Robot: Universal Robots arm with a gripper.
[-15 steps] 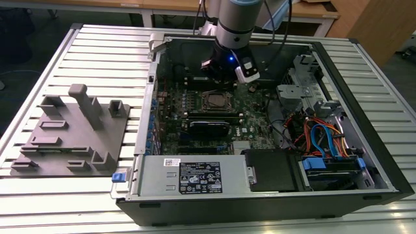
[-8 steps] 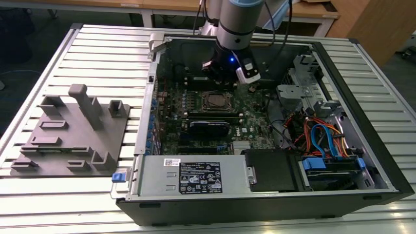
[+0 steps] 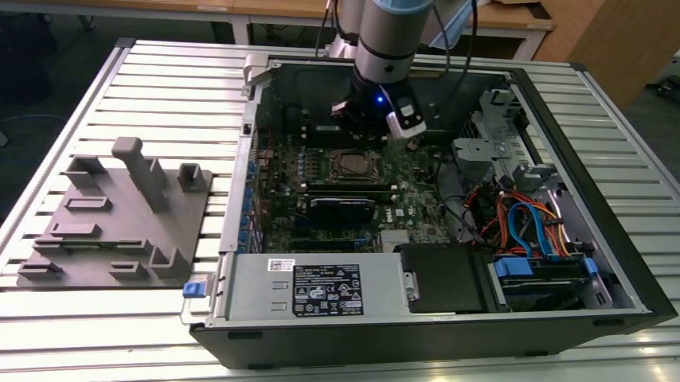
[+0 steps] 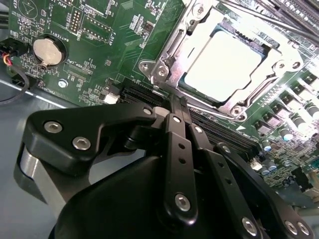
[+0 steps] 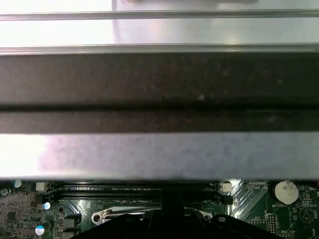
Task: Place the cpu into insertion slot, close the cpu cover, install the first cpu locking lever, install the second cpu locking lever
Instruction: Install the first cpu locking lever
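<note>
Placement judged done — small flat square cpu (image 4: 222,64), pale silver-grey, is seated in square dark insertion slot (image 4: 149,67) with silvery rim, on green motherboard (image 4: 99,40). Thin silver window-frame cpu cover (image 4: 174,45) is lowered over it. Black gripper (image 4: 178,104) is held at slot's edge, fingers pressed together, nothing seen pinched — thin silver wire lever (image 4: 219,108) just beside. Lever latching cannot be told.

- Pale silver-grey square metal cpu (image 4: 224,64): smooth, softly shining face.
- Thin silver metal cpu cover (image 4: 174,50): polished, glinting.
- Black jointed gripper (image 4: 178,102): matt links, shiny steel screws.
- Green circuit board (image 4: 99,40): glossy lacquer.
- Grey moulded fixture tray (image 3: 117,231): dull matt plastic.
- Pale slatted metal table (image 3: 159,72): satin, ribbed.
</note>
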